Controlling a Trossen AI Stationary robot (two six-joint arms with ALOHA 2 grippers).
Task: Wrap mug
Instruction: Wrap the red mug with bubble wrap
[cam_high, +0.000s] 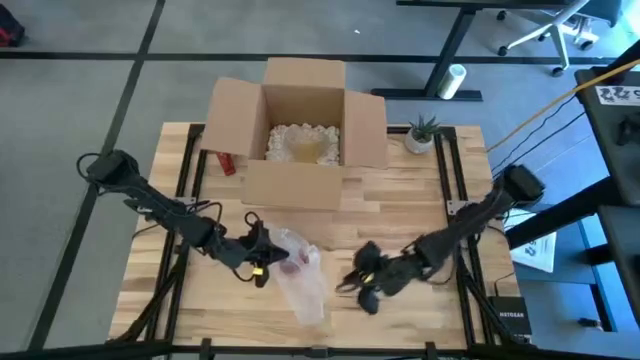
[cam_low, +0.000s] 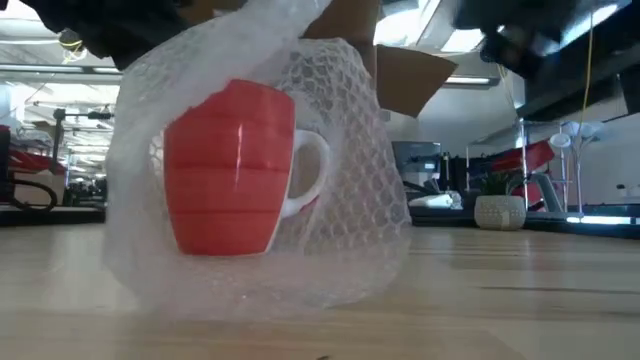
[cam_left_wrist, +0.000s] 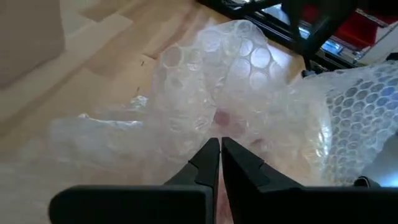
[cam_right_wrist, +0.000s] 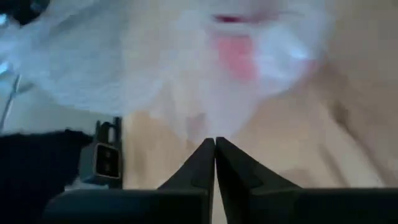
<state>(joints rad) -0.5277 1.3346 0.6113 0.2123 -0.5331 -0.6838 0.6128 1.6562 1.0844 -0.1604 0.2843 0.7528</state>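
Both arms reach inward over the table's near half; the left gripper (cam_high: 262, 258) and right gripper (cam_high: 352, 284) have fingers pressed together.

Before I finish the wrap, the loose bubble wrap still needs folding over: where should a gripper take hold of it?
Take the flat free tail of the bubble wrap lying on the table, coming from the front edge. It trails away from the red mug, which stands upright inside the bulged part, so pinching there probably avoids tipping it.
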